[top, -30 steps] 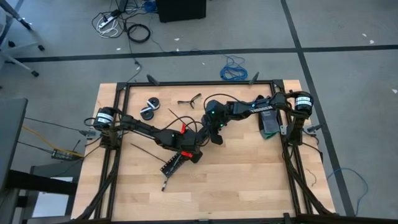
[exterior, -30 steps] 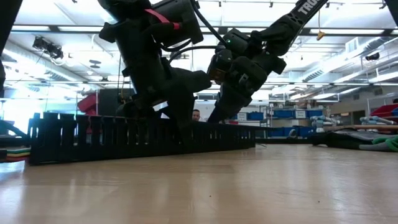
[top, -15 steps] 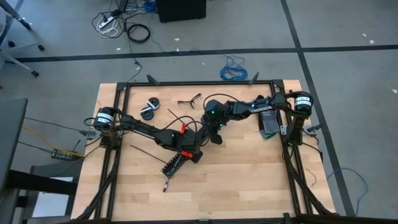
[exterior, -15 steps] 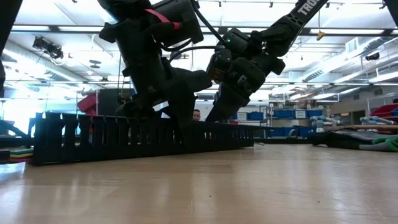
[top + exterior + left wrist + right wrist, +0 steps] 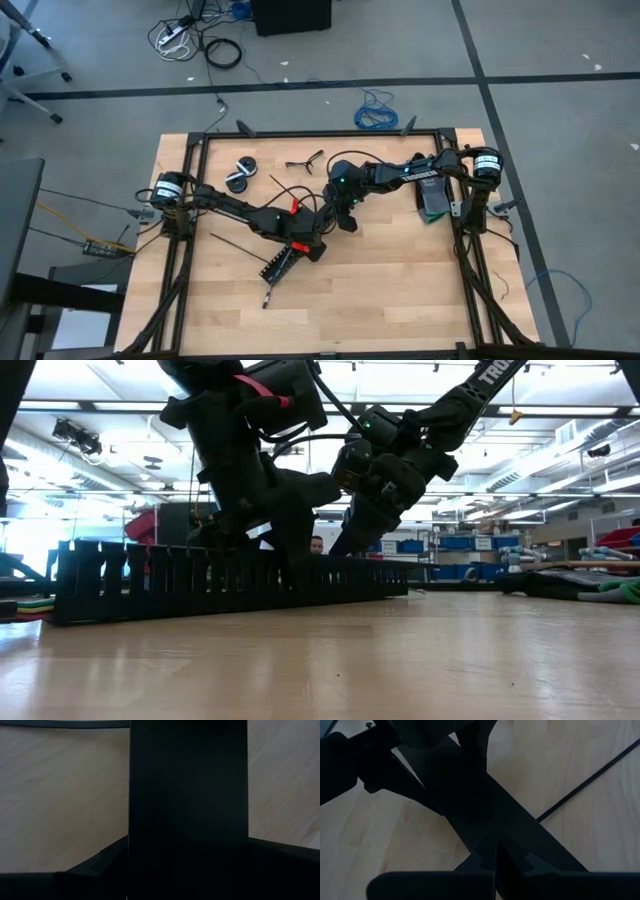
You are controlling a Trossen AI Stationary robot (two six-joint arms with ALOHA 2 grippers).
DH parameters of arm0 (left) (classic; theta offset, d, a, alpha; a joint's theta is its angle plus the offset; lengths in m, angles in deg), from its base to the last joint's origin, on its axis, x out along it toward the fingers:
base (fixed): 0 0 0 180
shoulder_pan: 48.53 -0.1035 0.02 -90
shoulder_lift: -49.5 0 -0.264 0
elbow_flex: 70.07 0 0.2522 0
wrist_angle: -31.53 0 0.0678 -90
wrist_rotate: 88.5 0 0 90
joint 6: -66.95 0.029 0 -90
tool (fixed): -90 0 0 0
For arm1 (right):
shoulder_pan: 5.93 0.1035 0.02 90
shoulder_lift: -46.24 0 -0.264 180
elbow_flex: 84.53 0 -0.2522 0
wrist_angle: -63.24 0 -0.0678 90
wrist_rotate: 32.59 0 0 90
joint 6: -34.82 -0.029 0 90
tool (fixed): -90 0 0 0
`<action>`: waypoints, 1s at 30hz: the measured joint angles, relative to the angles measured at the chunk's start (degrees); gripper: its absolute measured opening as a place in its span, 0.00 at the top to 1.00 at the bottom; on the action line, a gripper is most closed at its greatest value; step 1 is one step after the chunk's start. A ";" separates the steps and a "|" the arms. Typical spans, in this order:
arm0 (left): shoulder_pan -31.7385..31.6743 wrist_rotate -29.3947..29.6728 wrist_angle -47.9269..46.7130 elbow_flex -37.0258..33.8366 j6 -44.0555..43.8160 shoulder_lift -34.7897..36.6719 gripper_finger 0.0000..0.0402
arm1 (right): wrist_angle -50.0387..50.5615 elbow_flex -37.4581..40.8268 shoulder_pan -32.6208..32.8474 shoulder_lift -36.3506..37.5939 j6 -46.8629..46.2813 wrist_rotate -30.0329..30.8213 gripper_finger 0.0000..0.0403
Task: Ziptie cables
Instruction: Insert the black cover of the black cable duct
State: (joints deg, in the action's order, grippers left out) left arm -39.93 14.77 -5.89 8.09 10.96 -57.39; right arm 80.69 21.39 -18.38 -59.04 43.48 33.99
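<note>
The right end effector (image 5: pixel 349 222) is seen fully closed, holding nothing, just beside a ziptie (image 5: pixel 585 779) on the worktop (image 5: pixel 400 280); the left end effector is partly open.

A wooden table (image 5: pixel 400 290) with a black frame (image 5: pixel 300 134) carries two black round spools (image 5: pixel 240 174) near its far left, a small black Y-shaped piece (image 5: pixel 304 161) beside them, and a black slotted strip (image 5: pixel 200 582) lying mid-table. A blue coiled cable (image 5: pixel 376 111) rests on the grey floor beyond the far edge
</note>
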 joint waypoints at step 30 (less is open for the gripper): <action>-0.68 -4.74 -16.30 7.31 9.57 1.42 0.01 | 0.22 0.00 0.00 0.00 0.04 -0.20 1.00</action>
State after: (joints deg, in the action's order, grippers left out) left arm -40.61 10.03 -22.18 15.40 20.53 -55.97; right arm 80.91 21.39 -18.38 -59.04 43.53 33.80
